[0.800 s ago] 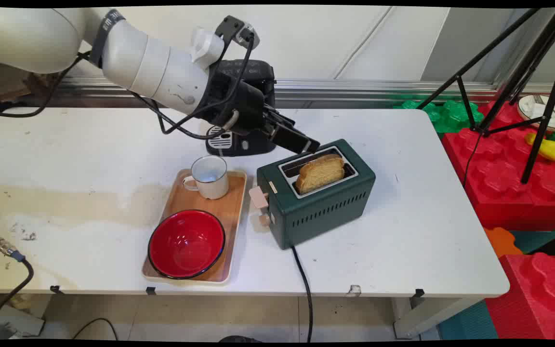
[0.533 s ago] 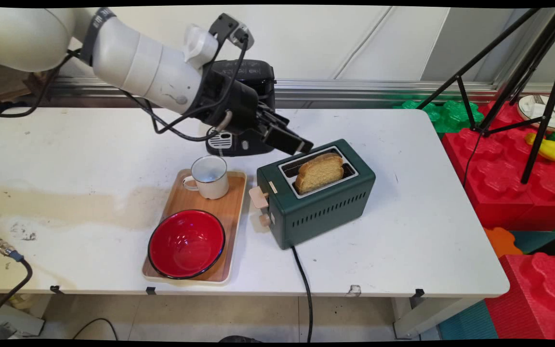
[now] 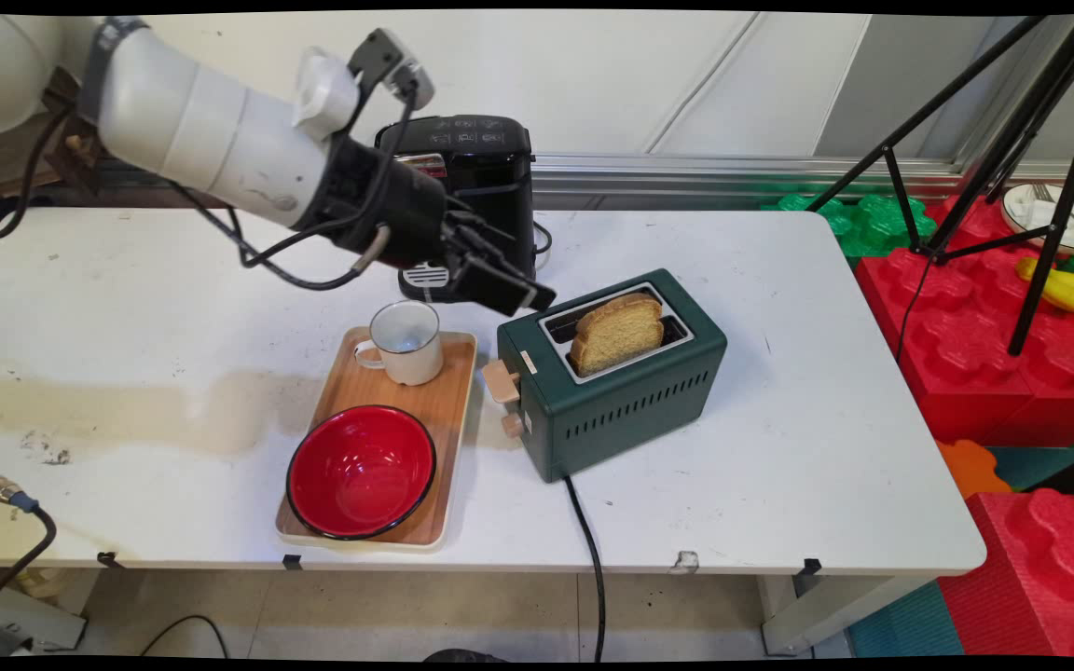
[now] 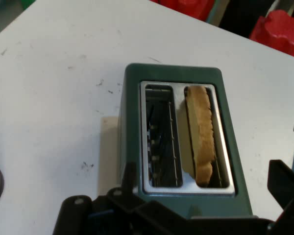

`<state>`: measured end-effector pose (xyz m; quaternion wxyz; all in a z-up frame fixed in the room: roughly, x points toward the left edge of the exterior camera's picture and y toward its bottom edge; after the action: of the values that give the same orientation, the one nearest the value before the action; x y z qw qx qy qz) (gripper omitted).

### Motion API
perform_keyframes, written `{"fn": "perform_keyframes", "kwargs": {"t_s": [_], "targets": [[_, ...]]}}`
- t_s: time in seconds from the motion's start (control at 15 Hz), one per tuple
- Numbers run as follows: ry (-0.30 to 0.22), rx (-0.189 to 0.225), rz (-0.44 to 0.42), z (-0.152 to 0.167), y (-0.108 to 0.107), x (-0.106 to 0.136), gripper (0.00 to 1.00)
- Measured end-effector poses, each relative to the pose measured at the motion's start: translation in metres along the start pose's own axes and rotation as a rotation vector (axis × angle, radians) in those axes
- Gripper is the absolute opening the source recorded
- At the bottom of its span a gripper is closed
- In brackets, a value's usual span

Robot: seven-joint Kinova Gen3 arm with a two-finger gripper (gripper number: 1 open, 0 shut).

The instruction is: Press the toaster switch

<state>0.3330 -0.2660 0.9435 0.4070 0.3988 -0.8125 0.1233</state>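
Near the table's (image 3: pixel 779 280) middle, you see the end effector (image 3: pixel 520 296) empty with fingers spread, just left of the green toaster (image 3: pixel 626 401); the toast (image 3: pixel 619 333) stands in its near slot.

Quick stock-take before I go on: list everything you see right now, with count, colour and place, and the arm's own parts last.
toaster: 1, dark green, table's middle, cord over the near edge
bread slice: 1, golden brown, upright in the toaster's nearer slot; farther slot empty
tray: 1, wooden, left of the toaster
mug: 1, white, tray's far end
bowl: 1, red, tray's near end
coffee machine: 1, black, table's far edge
table: 1, white
tripod: 1, black, right
foam blocks: several, red and green, floor right
tool: 1, black, open, empty, above and left of the toaster
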Motion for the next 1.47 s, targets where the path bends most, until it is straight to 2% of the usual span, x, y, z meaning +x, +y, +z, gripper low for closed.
{"fn": "perform_keyframes", "kwargs": {"t_s": [0.4,1.2,1.27,1.47], "targets": [[-0.024,-0.019,0.017,-0.016,-0.005,-0.024,1.00],[-0.047,-0.034,0.045,-0.023,-0.006,-0.054,1.00],[-0.048,-0.037,0.049,-0.023,-0.006,-0.057,0.00],[-0.054,-0.042,0.057,-0.023,-0.006,-0.063,0.00]]}}
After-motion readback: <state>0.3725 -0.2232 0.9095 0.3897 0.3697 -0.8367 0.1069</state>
